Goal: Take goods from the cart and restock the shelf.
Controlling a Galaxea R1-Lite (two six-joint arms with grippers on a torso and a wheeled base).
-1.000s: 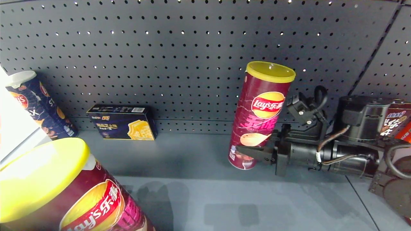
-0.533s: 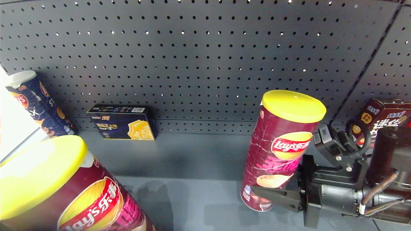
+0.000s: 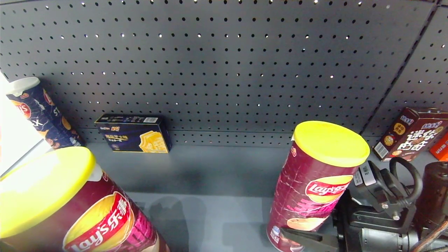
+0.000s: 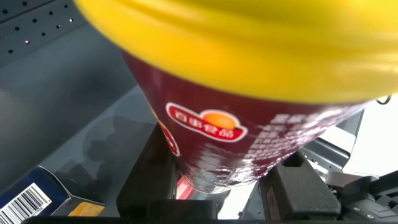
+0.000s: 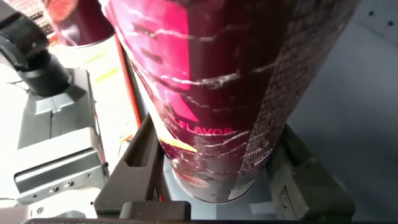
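Fingers (image 5: 134,158) of the right gripper (image 5: 214,171) pinch a chip can (image 3: 315,189) near its base, lower right; the left gripper (image 4: 217,183) pinches a second can (image 3: 70,210). Likely light, slick, crushable: hold low, gently.

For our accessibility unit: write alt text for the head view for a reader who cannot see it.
The right gripper holds a maroon chip can, yellow lid up, at the right of the grey shelf. A second maroon can is at near left; a dark blue box, dark blue can and brown box stand along the pegboard back.
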